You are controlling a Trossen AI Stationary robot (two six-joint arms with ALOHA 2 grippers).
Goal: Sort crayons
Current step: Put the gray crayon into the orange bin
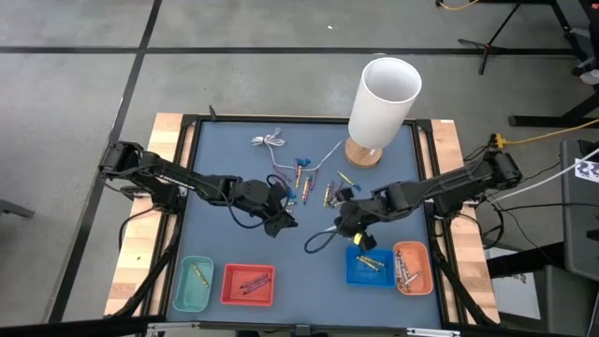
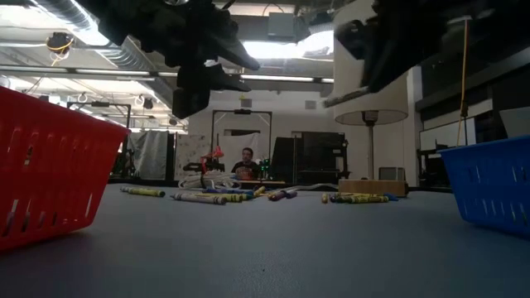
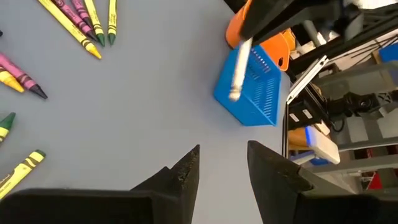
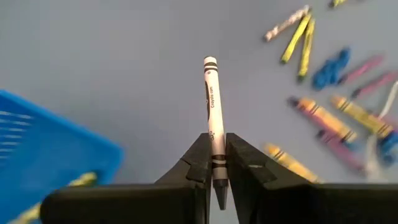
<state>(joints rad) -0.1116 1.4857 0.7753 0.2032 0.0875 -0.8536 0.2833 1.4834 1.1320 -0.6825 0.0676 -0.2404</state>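
1. Right gripper (image 4: 214, 163) clamped on a white crayon (image 4: 212, 112), fingers pressed to its lower end, the stick pointing straight out ahead; hovering over the table (image 1: 234, 234) just far-left of the blue basket (image 1: 370, 267).
2. Left gripper (image 3: 224, 171) empty, fingers apart, hanging above bare table near the middle, left of the right gripper.
3. Loose crayons (image 1: 304, 178) scattered toward the far middle of the table: yellow, purple and green sticks lying flat, some side by side, near a white cable (image 1: 270, 142).
4. Along the near edge, left to right: teal basket (image 1: 193, 285) with what looks like one yellow-green crayon, red basket (image 1: 247, 285) with reddish ones, blue basket with yellow ones, orange basket (image 1: 412, 268) with pale grey ones.
5. Tall white cylinder (image 1: 384, 101) on a round wooden base at the far right of the table.
6. Seen from table height, a person (image 2: 246, 165) seated well beyond the table.
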